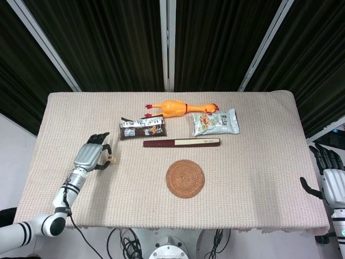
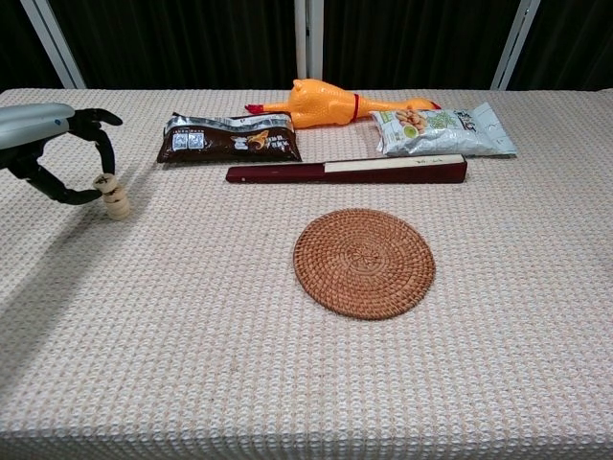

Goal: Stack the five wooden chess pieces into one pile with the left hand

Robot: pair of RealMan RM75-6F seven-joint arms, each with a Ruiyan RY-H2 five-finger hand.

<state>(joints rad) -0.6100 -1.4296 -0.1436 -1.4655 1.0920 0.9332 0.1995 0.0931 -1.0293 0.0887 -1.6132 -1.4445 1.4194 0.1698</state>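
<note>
A short pile of round wooden chess pieces (image 2: 117, 201) stands at the table's left side, also seen as a small pale stack (image 1: 112, 159) in the head view. Its top piece (image 2: 103, 182) sits slightly off-centre to the left. My left hand (image 2: 53, 144) reaches in from the left and pinches that top piece between thumb and a curled finger. In the head view the left hand (image 1: 92, 155) lies just left of the pile. My right hand (image 1: 330, 181) hangs beyond the table's right edge, fingers spread, holding nothing.
A woven round coaster (image 2: 364, 262) lies mid-table. Behind it are a long dark red box (image 2: 347, 171), a brown snack bag (image 2: 230, 137), a rubber chicken (image 2: 330, 102) and a pale snack bag (image 2: 442, 130).
</note>
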